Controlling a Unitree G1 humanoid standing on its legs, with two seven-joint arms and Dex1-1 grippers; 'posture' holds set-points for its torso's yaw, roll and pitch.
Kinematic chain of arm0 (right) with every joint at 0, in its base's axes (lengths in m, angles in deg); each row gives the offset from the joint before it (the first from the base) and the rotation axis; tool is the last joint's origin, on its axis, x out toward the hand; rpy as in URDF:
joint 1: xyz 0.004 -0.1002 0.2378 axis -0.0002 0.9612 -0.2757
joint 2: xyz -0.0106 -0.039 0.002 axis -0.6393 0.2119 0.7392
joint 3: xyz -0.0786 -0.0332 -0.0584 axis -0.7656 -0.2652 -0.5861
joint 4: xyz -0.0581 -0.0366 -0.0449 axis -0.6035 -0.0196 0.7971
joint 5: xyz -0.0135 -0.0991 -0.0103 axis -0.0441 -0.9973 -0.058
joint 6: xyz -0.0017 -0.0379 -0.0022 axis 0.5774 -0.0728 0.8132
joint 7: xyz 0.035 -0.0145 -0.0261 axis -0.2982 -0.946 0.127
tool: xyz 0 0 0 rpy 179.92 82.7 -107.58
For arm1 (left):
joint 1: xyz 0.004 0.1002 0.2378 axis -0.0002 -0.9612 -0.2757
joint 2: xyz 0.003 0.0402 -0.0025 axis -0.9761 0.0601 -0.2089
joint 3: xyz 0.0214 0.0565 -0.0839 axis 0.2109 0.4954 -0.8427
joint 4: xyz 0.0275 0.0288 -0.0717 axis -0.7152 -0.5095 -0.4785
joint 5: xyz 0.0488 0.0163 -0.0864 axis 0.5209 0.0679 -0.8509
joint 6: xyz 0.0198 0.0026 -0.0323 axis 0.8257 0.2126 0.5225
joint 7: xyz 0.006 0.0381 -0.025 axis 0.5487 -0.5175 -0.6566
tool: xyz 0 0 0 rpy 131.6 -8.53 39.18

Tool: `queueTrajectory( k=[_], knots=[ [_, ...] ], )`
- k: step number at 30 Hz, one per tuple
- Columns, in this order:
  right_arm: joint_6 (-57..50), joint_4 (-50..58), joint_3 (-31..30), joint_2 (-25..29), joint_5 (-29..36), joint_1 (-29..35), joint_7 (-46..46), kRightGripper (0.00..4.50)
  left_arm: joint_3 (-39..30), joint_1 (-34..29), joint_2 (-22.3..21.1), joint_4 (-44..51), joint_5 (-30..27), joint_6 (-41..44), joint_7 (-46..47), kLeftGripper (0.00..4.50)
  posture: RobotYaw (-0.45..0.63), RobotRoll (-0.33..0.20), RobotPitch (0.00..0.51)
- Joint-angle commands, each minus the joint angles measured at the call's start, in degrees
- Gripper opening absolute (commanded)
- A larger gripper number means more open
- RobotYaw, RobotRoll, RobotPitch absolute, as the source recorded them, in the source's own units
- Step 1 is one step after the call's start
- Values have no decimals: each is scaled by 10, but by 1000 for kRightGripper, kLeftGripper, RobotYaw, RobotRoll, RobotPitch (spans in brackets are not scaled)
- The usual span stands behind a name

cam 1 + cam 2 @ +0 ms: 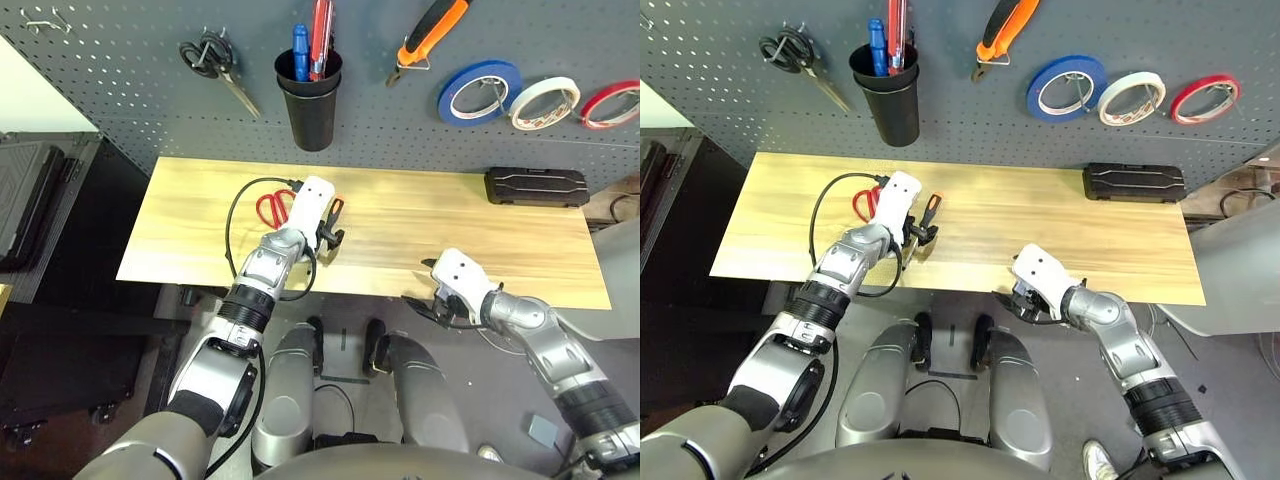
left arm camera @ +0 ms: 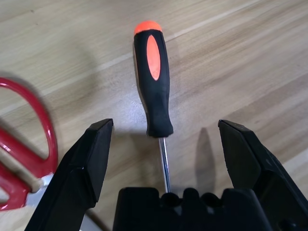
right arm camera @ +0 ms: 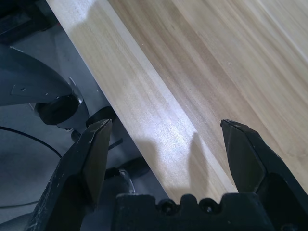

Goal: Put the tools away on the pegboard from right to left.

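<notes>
Wooden table [image 1: 520,250] below pegboard [image 1: 120,70]. Red scissors [image 1: 272,208] at 9 o'clock of left gripper [image 2: 166,144], fingers apart, straddling screwdriver [image 2: 154,82]. Right gripper [image 3: 166,144] apart, idle at table edge. Risk: slim shaft slipping through on closing, handle rolling away.

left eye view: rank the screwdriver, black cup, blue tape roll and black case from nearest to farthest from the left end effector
1. Screwdriver, on the table right at the left end effector.
2. Black cup, on the pegboard straight above.
3. Blue tape roll, hanging further right.
4. Black case, at the table's far right.
</notes>
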Motion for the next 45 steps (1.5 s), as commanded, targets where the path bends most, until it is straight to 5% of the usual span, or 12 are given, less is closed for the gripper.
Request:
queueTrajectory(
  k=[1,11,13,21,26,35,45],
  knots=[
    [-6,-3,-6,-5,-8,14,6,4489,-6,19,14,-65,9,-27,8,4500,76,0,363],
    [-11,13,-3,-7,-7,21,11,4498,-24,62,37,-197,22,-90,33,4318,51,0,359],
    [-11,13,-1,-7,-6,19,12,4500,-26,65,38,-213,25,-97,37,3868,53,0,358],
    [-1,-5,2,-8,-4,-1,11,4500,-36,61,36,-188,20,-100,29,610,76,0,341],
    [23,-23,17,-12,16,-18,2,4500,-48,33,33,-84,4,-50,19,558,104,0,322],
    [63,-41,66,-9,103,-49,-63,4500,-78,-82,40,300,-39,160,45,558,177,0,279],
    [137,-94,134,-35,189,-92,-109,4500,-135,-127,48,533,-104,286,57,558,229,0,247]
  ],
)
